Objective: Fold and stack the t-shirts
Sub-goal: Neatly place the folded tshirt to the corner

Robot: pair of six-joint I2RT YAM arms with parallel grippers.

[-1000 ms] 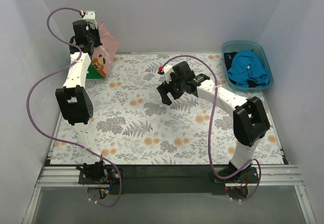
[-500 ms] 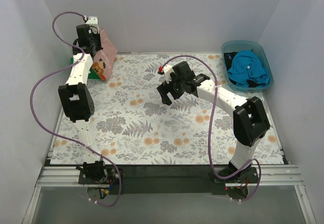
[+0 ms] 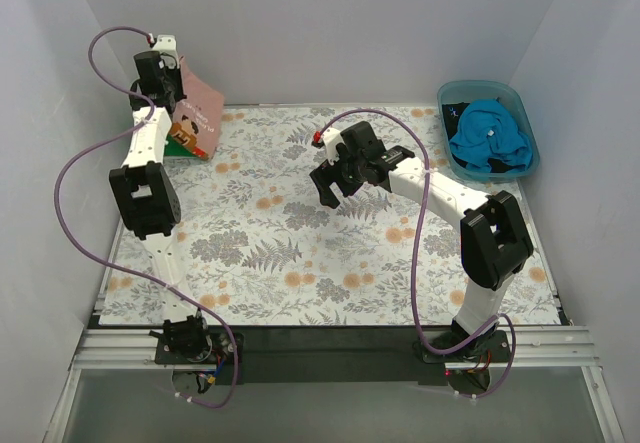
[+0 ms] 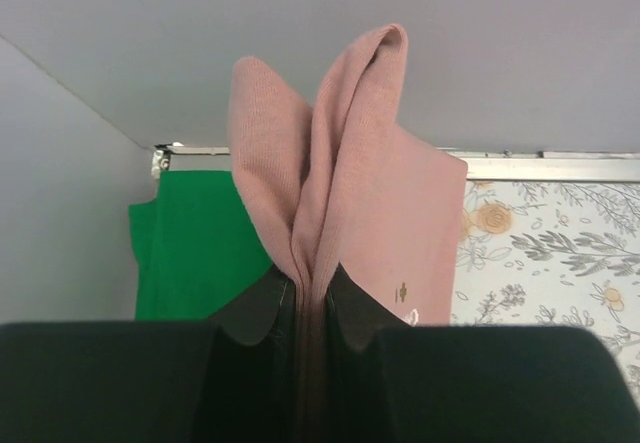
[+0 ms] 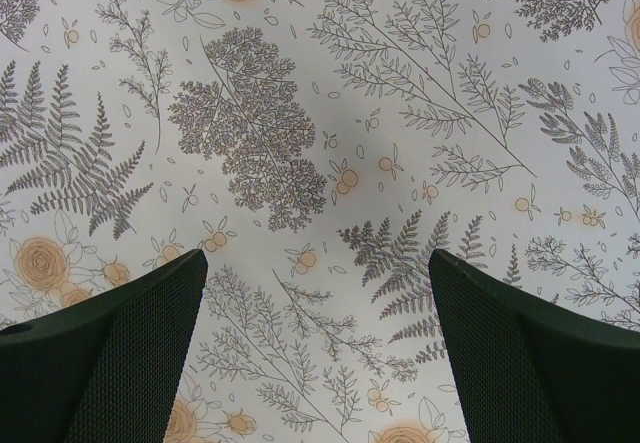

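**Pink tee pinched and lifted at the far left corner**

While your left gripper [image 4: 311, 298] sits high at the table's far left corner, its fingers are clamped on a bunched fold of the pink tee [image 4: 340, 183], which hangs from them over the green tee [image 4: 195, 243] lying flat below. Your right gripper [image 5: 318, 338] hovers over the middle of the floral cover [image 5: 320, 113], fingers spread wide with nothing between them. At the far right, the blue tee [image 3: 489, 135] lies crumpled inside the tub [image 3: 527, 113].
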